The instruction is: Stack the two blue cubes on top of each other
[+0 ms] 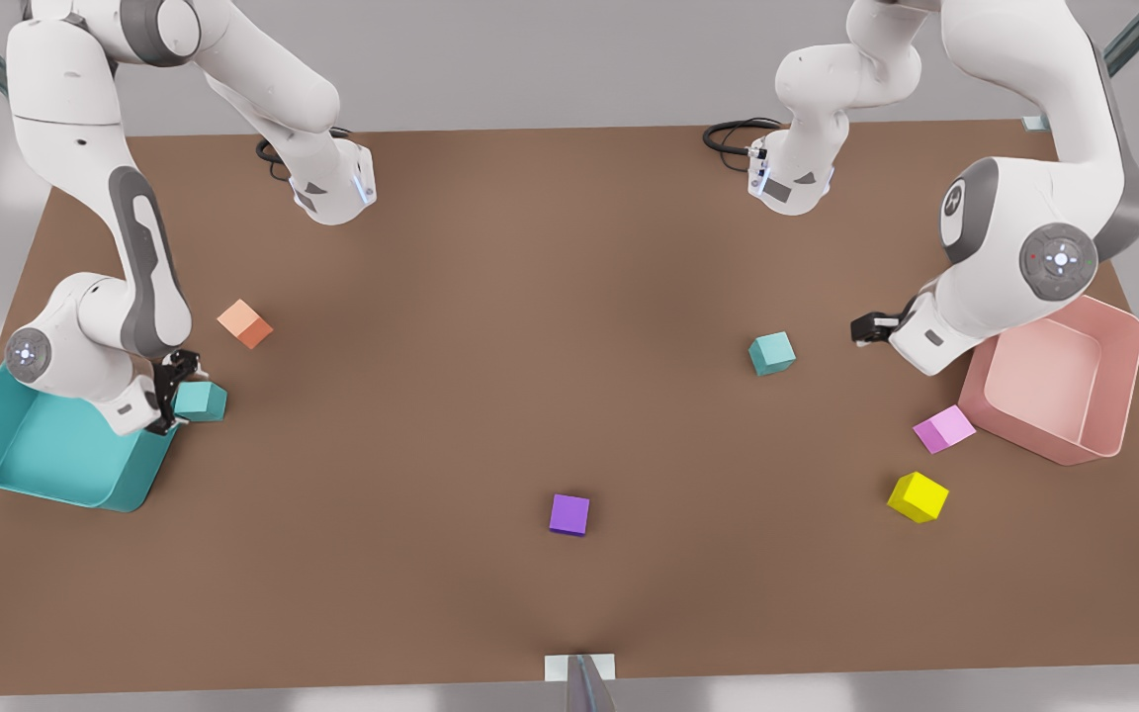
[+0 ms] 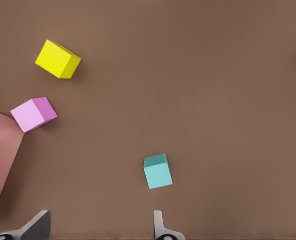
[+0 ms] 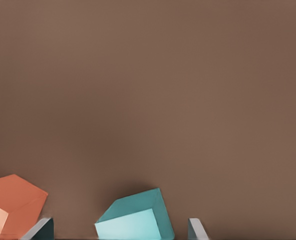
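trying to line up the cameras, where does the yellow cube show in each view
Front view: the yellow cube lies on the table near the front view's right, just below the pink cube.
Left wrist view: the yellow cube lies beside the pink cube, well away from the left tool.
Right wrist view: not in it.
Shared landmark: the pink cube next to the pink tray.

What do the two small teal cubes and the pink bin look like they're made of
Teal cubes: probably matte plastic or foam, with flat, even colour and no glare. Pink bin: likely smooth moulded plastic, with thin walls, rounded corners and a soft sheen. These are simulator renders, so this is uncertain.
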Robot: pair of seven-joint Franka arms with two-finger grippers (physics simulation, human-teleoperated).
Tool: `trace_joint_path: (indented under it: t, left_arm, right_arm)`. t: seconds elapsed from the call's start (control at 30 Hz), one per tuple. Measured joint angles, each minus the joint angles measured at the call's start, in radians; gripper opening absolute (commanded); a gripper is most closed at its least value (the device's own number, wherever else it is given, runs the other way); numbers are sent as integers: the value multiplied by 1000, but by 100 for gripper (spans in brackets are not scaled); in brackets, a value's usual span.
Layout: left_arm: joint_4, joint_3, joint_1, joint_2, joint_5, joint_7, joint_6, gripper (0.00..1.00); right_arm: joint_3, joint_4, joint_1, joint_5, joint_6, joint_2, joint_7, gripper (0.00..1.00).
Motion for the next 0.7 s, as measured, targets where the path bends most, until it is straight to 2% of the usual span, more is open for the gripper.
trace_joint_path:
  t: [0.7]
  left_arm:
    - [0,0,0,13,1,-1,-21,100]
  right_arm:
    - [-20,-50,-18,2,115,60,-320,100]
